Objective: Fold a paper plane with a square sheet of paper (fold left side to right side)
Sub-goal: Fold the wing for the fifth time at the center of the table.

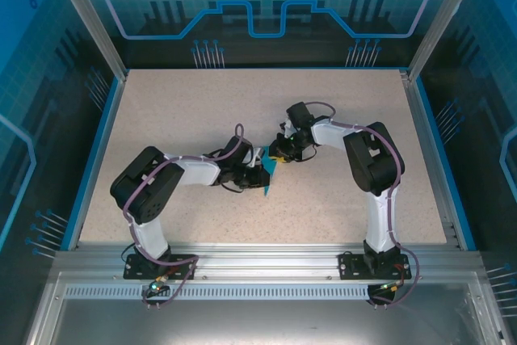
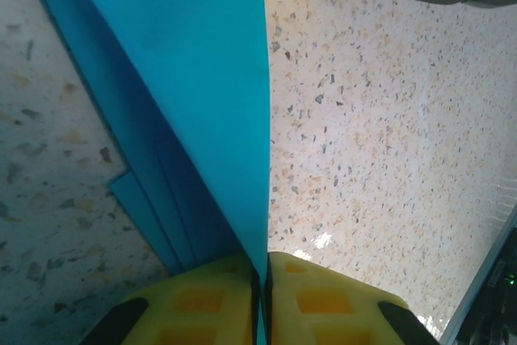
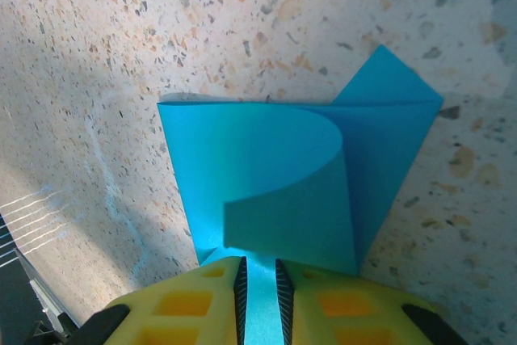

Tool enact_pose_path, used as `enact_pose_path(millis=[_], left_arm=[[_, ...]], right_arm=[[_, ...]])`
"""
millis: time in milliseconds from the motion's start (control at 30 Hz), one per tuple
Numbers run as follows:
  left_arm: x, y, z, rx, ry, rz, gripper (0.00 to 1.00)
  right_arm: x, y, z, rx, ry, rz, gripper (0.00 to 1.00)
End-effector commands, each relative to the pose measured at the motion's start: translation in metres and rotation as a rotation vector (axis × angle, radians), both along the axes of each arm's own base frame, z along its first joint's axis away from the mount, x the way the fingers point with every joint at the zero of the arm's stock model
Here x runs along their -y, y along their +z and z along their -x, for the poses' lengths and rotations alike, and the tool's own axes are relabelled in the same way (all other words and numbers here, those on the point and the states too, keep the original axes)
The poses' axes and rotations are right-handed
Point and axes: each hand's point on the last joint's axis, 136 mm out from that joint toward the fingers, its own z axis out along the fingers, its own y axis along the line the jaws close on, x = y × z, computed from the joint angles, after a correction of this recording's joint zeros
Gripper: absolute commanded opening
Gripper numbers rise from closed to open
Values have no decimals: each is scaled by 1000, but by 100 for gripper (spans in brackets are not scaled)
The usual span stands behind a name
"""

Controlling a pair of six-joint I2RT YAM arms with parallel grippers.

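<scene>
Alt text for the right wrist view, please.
The right gripper is parted over the teal paper, whose upper layer curls over in a loose roll, not creased flat. A folded corner sticks out behind it on the speckled table.

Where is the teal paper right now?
In the top view, the teal paper sits near the middle of the table, gripped on its left by the left pincer, with the right pincer parted over its right side.

Paper point(image 3: 275, 159) teal-blue; fingers point(image 3: 186, 313) yellow; table point(image 1: 202, 119) speckled, seemingly beige.
</scene>
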Motion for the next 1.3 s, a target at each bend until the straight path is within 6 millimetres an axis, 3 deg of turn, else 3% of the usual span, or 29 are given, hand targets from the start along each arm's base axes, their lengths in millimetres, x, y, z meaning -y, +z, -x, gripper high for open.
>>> enact_pose_path(millis=[0,200,500,700,900,1267], left_arm=[[7,-5,18,-47,-51,38,16],[7,12,25,-35,-58,78,29],[-15,49,33,45,-22,32,37],[3,73,29,69,-78,118,37],[24,61,13,49,-122,111,36],[20,20,7,-6,-101,25,35]], right_arm=[[12,-38,21,-98,8,99,21],[12,-37,21,-97,10,98,21],[12,-36,21,-97,9,98,21],[12,-37,21,-97,9,97,21],[12,-36,21,-97,10,98,21],[12,-38,22,-101,12,99,21]])
